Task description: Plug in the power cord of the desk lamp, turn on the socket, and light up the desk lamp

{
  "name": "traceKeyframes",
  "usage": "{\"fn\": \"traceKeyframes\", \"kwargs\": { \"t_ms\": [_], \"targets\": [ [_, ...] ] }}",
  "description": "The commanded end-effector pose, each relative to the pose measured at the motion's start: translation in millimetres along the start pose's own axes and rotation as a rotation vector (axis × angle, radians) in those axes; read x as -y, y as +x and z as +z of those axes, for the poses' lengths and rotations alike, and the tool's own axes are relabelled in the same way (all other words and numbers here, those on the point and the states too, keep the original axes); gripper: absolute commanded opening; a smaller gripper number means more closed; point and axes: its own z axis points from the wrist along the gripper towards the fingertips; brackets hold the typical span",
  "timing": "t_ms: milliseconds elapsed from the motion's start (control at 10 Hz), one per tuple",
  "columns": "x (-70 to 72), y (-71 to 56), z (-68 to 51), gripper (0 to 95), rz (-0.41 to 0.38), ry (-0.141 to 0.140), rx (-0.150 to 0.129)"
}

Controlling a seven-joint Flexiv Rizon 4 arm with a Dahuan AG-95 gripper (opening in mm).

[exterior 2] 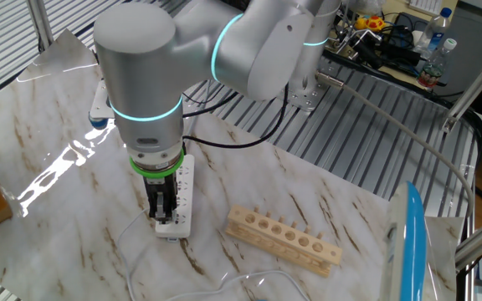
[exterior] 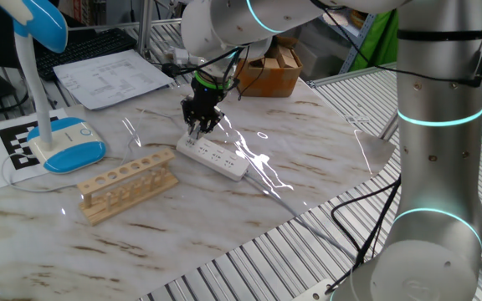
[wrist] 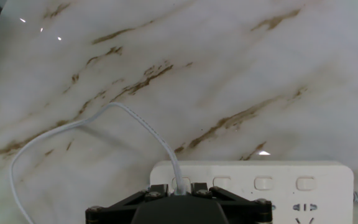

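Observation:
My gripper (exterior: 199, 130) stands straight down on the far end of the socket (exterior: 220, 159), a long white strip lying flat on the marble top. The hand view has the thin white power cord (wrist: 142, 121) looping over the table and running in between my fingertips, just above the socket (wrist: 278, 183). The jaws are closed on the cord's end; the plug itself is hidden under the hand. The desk lamp (exterior: 67, 144) stands at the left, its blue head (exterior: 44, 21) high up. From the other side, my gripper (exterior 2: 164, 217) presses at the strip's end (exterior 2: 184, 180).
A wooden rack (exterior: 128, 186) with a row of holes lies between lamp and socket. Papers (exterior: 115, 75) and a cardboard box (exterior: 274, 71) sit at the back. Black cables (exterior: 366, 209) hang off the table's right edge by the arm's base.

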Motion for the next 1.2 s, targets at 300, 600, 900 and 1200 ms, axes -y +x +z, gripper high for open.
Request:
{"fn": "traceKeyframes", "kwargs": {
  "t_ms": [300,600,900,1200],
  "targets": [
    [-1.7,4.1,-2.1,19.0,-0.011,0.008,-0.021],
    [-2.5,5.6,-2.5,19.0,-0.018,0.01,-0.033],
    [-2.1,6.2,-2.3,19.0,-0.03,0.011,-0.059],
    [-1.9,6.7,-2.2,19.0,-0.041,0.015,-0.081]
  ]
}}
